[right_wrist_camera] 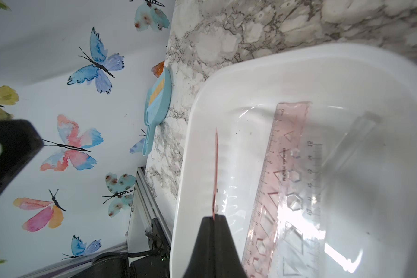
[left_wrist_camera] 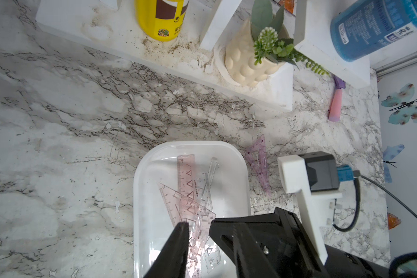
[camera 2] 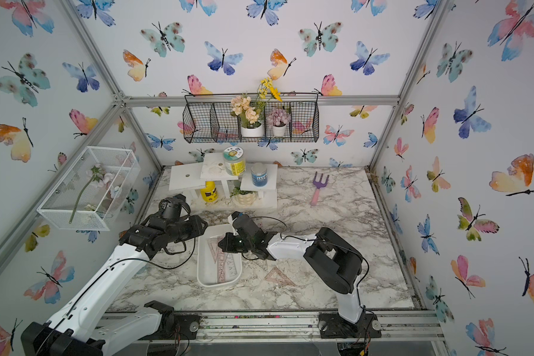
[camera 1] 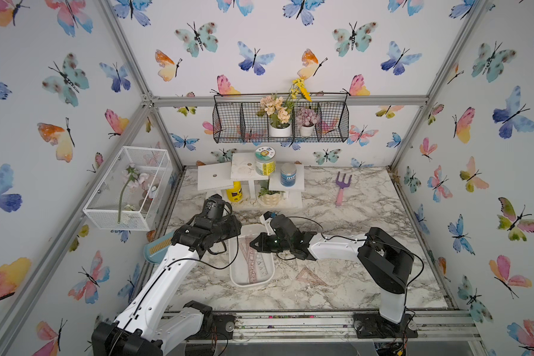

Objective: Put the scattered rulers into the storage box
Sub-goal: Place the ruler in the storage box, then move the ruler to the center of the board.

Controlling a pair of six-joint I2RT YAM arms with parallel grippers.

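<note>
Over the storage box (camera 1: 238, 272), left of the table's (camera 1: 367, 215) middle, the right gripper (right_wrist_camera: 213, 217) clenches its jaws on a pink ruler (right_wrist_camera: 216, 173) held edge-on, while the left gripper (left_wrist_camera: 195, 231) hovers with jaws parted and empty; the next move, as I judge it, is to lower, release, then fetch the set square (camera 1: 310, 276) beside the box.

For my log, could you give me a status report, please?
Left gripper open over storage box. Right gripper shut on ruler above it. Set square outside.
</note>
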